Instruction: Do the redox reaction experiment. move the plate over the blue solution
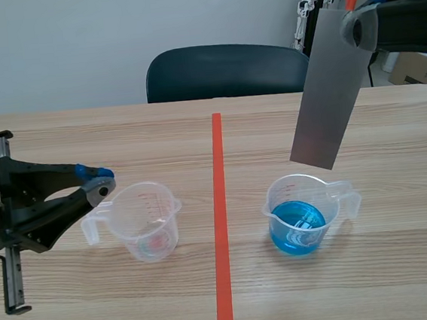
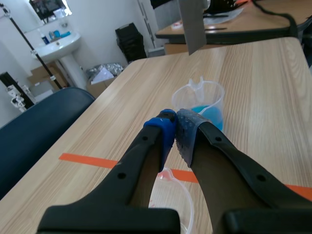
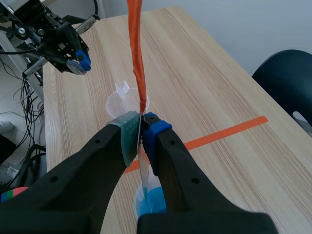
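A long grey metal plate (image 1: 328, 88) with an orange-red upper end hangs tilted from my right gripper (image 1: 356, 25), which is shut on it high at the right. Its lower edge hovers just above and behind the clear beaker of blue solution (image 1: 302, 216). In the right wrist view the plate (image 3: 136, 48) shows edge-on between the pads of my right gripper (image 3: 141, 122), with the blue beaker (image 3: 153, 200) below. My left gripper (image 1: 104, 182) is shut on nothing, its tips by the handle of an empty clear beaker (image 1: 147, 219).
A dark blue chair (image 1: 223, 68) stands behind the table's far edge. In the left wrist view the blue beaker (image 2: 202, 105) lies ahead of my left gripper (image 2: 174, 122), and the empty beaker (image 2: 170, 195) lies under it.
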Action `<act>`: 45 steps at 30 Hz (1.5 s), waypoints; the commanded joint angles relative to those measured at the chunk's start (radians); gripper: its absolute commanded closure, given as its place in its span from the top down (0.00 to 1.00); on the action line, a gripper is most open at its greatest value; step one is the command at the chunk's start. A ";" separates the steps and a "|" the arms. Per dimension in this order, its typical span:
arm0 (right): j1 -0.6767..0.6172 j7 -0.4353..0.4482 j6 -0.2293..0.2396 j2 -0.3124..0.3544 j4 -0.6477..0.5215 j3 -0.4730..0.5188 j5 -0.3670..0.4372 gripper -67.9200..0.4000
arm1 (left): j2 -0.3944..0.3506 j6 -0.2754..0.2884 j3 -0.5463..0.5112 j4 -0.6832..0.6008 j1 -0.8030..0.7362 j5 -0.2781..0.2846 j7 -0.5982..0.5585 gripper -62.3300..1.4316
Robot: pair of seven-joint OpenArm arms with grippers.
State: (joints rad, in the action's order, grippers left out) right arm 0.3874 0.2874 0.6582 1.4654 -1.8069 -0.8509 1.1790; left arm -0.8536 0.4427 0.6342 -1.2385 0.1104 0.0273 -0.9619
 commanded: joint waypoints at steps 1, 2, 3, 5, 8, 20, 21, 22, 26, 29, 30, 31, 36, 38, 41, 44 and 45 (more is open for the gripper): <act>0.023 0.019 -0.002 0.006 -0.009 0.021 0.019 0.01 | 0.023 0.002 0.010 -0.005 0.030 0.014 0.023 0.07; 0.023 0.019 -0.002 0.006 -0.009 0.021 0.019 0.01 | 0.035 0.003 0.021 -0.005 0.046 0.014 0.053 0.07; 0.023 0.019 -0.002 0.006 -0.009 0.021 0.019 0.01 | 0.045 0.010 0.032 -0.005 0.061 0.014 0.080 0.07; 0.023 0.019 -0.002 0.006 -0.009 0.021 0.019 0.01 | 0.061 0.026 0.054 -0.005 0.092 0.014 0.126 0.07; 0.023 0.019 -0.002 0.006 -0.009 0.021 0.019 0.01 | 0.083 0.029 0.094 -0.005 0.137 0.014 0.171 0.07; 0.023 0.023 -0.002 0.006 -0.009 0.021 0.019 0.01 | 0.145 0.096 0.247 -0.005 0.303 0.015 0.336 0.07; 0.023 0.023 -0.002 0.006 -0.009 0.021 0.019 0.01 | 0.148 0.099 0.258 -0.005 0.312 0.015 0.345 0.07; 0.023 0.023 -0.002 0.006 -0.009 0.021 0.019 0.01 | 0.152 0.103 0.267 -0.005 0.322 0.015 0.355 0.07; 0.023 0.023 -0.002 0.006 -0.009 0.021 0.019 0.01 | 0.164 0.103 0.286 -0.004 0.346 0.034 0.385 0.07; 0.023 0.023 -0.002 0.006 -0.009 0.021 0.019 0.01 | 0.169 0.103 0.296 -0.004 0.359 0.065 0.399 0.07; 0.023 0.023 -0.002 0.006 -0.009 0.021 0.019 0.01 | 0.173 0.103 0.296 -0.003 0.361 0.074 0.417 0.07; 0.023 0.023 -0.002 0.006 -0.009 0.021 0.019 0.01 | 0.178 0.103 0.296 -0.003 0.361 0.086 0.437 0.07; 0.023 0.023 -0.002 0.006 -0.009 0.021 0.019 0.01 | 0.195 0.104 0.297 -0.003 0.368 0.090 0.462 0.07; 0.023 0.024 -0.002 0.006 -0.009 0.021 0.019 0.01 | 0.200 0.105 0.297 -0.003 0.372 0.090 0.465 0.07; 0.023 0.026 -0.002 0.006 -0.009 0.021 0.019 0.01 | 0.205 0.107 0.297 -0.003 0.374 0.089 0.467 0.07; 0.023 0.027 -0.002 0.006 -0.009 0.021 0.019 0.01 | 0.209 0.108 0.298 -0.003 0.375 0.089 0.489 0.07; 0.023 0.027 -0.002 0.006 -0.009 0.021 0.019 0.01 | 0.211 0.109 0.298 -0.003 0.375 0.089 0.497 0.07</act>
State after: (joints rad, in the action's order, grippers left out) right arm 0.3874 0.2909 0.6582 1.4654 -1.8065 -0.8509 1.1790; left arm -0.6483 0.5518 0.9291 -1.2369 0.4744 0.1032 -0.4583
